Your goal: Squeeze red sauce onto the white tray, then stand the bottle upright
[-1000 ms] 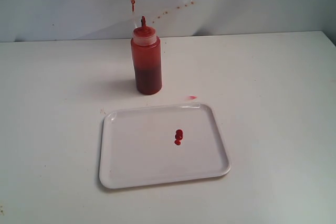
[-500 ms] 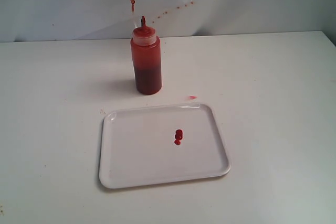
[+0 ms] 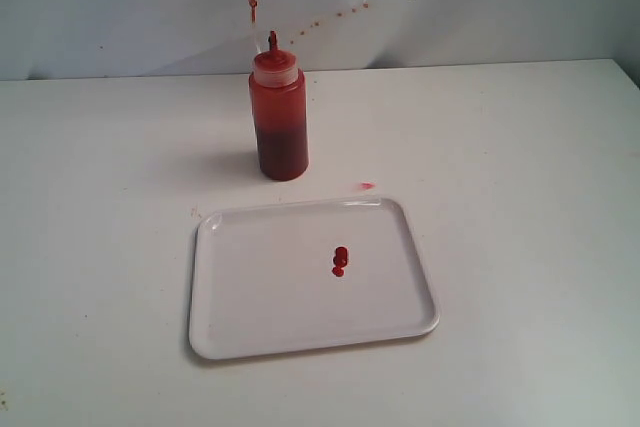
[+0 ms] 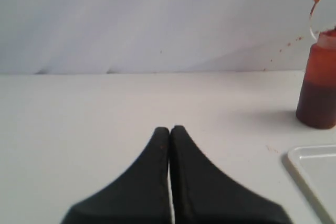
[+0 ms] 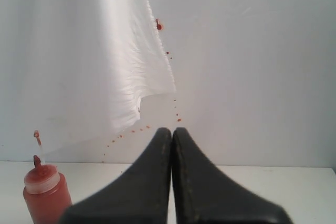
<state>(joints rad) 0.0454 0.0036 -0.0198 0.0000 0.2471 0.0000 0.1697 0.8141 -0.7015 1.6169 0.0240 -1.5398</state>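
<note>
A pale wall [image 3: 500, 7] flecked with small red specks [image 3: 340, 15] backs a white worktop [image 3: 520, 247]. The bottle [image 3: 280, 127] stands upright toward the far side, a little left of centre, with its stained nozzle pointing up. The white tray [image 3: 260, 287] lies flat just in front of it, close to the bottle but not touching. A few joined blobs of the red sauce [image 3: 340, 260] sit on the tray, slightly right of its middle. A small pinkish spot [image 3: 366, 186] marks the worktop just beyond the tray's far rim.

Neither arm appears in the exterior view. The left end effector [image 4: 169, 128] has its jaws pressed together with no gap and grips nothing. From its camera the bottle [image 4: 317, 93] and a corner of the tray [image 4: 315, 171] lie well off to one side. The right end effector [image 5: 172, 129] is likewise fully closed and empty, and the bottle [image 5: 46, 198] shows low in its picture.

With sauce on the tray and the bottle on its base, the task looks finished.

The bottle looks light, with the darker sauce filling only its lower part. Its translucent plastic wall probably gives under pressure. If it were handled again, mid-body would be the place to take hold, gently, because a hard pinch would likely squirt sauce. The cap and nozzle are smeared and may be slippery, so they are best avoided.
</note>
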